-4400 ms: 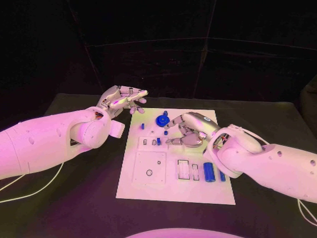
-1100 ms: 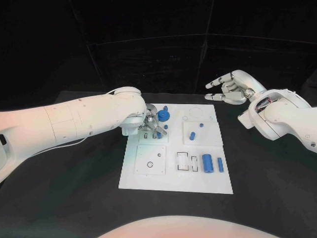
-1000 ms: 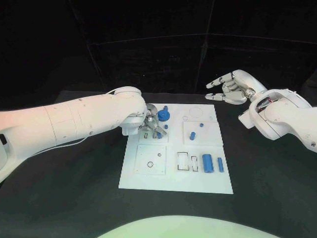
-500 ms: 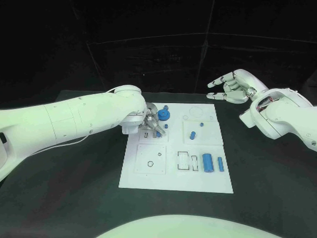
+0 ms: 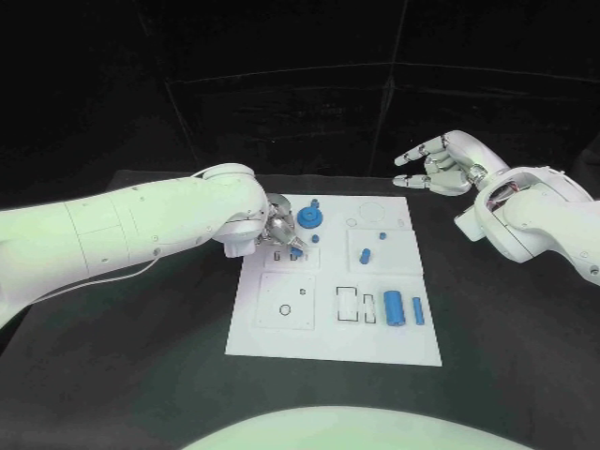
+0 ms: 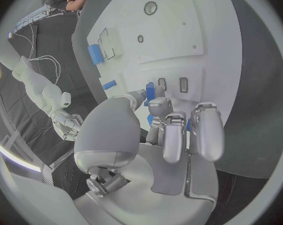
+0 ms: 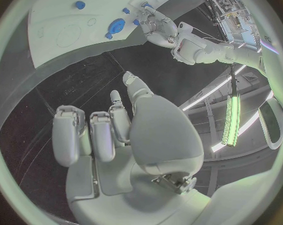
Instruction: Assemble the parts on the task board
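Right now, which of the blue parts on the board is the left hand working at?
The small blue block at the slotted plate on the board's left, nearer than the blue gear; the left hand has its fingertips on it, the other blue parts lie untouched.

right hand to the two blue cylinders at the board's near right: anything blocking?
Nothing visible. The right hand hangs empty past the task board's far right corner, and the two blue cylinders lie uncovered. The left hand works at the board's far left side.
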`<state>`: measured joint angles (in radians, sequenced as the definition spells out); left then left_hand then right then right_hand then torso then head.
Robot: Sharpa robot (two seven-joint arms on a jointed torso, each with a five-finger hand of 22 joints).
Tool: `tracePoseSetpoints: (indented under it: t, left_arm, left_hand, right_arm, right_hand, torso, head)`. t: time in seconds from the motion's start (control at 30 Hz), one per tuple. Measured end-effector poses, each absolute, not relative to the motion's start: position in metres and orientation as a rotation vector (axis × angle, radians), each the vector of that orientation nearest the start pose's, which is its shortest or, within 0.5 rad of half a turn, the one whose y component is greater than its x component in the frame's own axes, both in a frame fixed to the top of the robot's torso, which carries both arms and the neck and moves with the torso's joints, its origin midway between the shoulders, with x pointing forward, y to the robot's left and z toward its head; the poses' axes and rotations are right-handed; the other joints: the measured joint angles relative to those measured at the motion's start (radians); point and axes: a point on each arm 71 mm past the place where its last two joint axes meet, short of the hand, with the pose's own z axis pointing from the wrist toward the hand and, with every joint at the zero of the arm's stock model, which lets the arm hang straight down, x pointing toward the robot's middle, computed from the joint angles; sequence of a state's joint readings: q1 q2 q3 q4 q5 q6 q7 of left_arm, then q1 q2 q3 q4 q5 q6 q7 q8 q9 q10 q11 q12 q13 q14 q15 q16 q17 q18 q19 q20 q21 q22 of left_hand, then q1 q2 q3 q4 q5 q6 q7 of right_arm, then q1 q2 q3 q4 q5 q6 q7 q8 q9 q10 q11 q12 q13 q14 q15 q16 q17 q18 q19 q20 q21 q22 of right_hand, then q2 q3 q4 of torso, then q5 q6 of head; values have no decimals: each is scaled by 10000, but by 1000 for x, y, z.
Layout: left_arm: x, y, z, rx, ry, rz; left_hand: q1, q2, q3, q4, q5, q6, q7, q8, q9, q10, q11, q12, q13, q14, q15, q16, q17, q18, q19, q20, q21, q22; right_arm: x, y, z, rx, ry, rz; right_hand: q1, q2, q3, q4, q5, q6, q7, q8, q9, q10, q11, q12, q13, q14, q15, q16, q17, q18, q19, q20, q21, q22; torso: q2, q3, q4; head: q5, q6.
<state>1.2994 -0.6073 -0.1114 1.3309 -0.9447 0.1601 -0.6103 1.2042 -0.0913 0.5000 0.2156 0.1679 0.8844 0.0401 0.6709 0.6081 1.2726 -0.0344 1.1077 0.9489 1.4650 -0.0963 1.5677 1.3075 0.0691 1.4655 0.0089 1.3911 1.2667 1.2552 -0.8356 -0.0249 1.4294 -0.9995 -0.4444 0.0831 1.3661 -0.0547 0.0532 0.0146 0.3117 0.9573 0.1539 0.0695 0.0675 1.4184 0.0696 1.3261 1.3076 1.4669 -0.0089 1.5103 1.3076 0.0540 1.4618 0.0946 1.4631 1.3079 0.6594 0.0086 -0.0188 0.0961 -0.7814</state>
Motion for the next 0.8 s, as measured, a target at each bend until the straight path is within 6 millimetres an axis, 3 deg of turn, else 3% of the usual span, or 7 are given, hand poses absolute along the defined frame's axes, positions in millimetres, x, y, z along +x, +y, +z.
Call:
tracePoseSetpoints:
  t: [0.27, 0.8]
  left_arm:
    - [508, 158, -214, -2501, 23530, -3834]
    - [505, 158, -224, -2453, 22962, -3508]
  left_hand:
    - [-181, -90, 197, -88, -18, 17, 16, 70, 77, 44, 28, 0, 1, 0, 0, 0, 0, 1, 0, 0, 0, 1]
    - [-309, -216, 418, -256, -55, 20, 20, 111, 117, 122, 21, 86, 60, 0, 0, 0, 0, 0, 0, 1, 0, 64]
  right_arm:
    - [516, -230, -148, 2472, 15113, 8808]
    - [516, -232, -148, 2489, 15112, 8767]
  right_hand:
    - [0, 0, -27, -28, 0, 32, 32, 0, 0, 0, 0, 1, 0, 0, 0, 0, -1, 0, 0, 0, 0, -1]
    - [0, 0, -59, 5, 0, 32, 32, 0, -1, 0, 0, 2, 0, 0, 0, 0, -2, 0, 0, 0, 0, -2]
  torso:
    - [7, -1, 12]
    - [15, 6, -11]
  head:
    - [107, -46]
    - [193, -94]
